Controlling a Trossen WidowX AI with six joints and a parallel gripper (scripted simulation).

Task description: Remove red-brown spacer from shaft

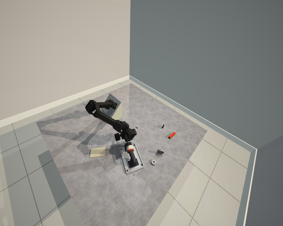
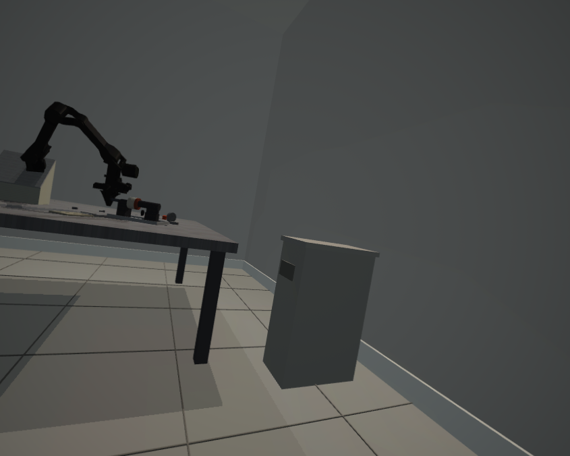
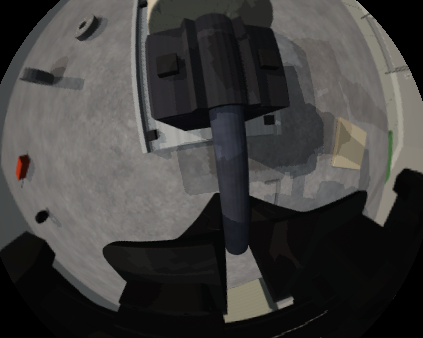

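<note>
My gripper point(image 1: 127, 141) point(image 2: 109, 202) point(image 3: 225, 196) is shut on the free end of the grey-blue shaft point(image 3: 229, 155). The shaft runs into a dark clamp block point(image 3: 218, 75) point(image 2: 123, 208) on the pale base plate point(image 1: 141, 163) point(image 3: 139, 95). Beyond that block a cream ring point(image 1: 129, 147) point(image 2: 131, 202) and an orange-red ring point(image 1: 130, 150) point(image 2: 137, 203) sit side by side on the shaft line. A long dark cylinder point(image 1: 132, 155) point(image 2: 148, 205) follows the orange-red ring and ends at a second dark block point(image 1: 133, 162) point(image 2: 152, 212). The clamp block hides the orange-red ring in the wrist view.
Off one side of the plate lie a grey flanged wheel point(image 1: 160, 151) point(image 3: 37, 76), a pale ring point(image 1: 153, 162), an orange-red-handled tool point(image 1: 171, 135) point(image 3: 22, 167) and a small black part point(image 1: 162, 126) point(image 3: 42, 216). A tan sheet point(image 1: 97, 152) point(image 3: 349, 144) lies off the other.
</note>
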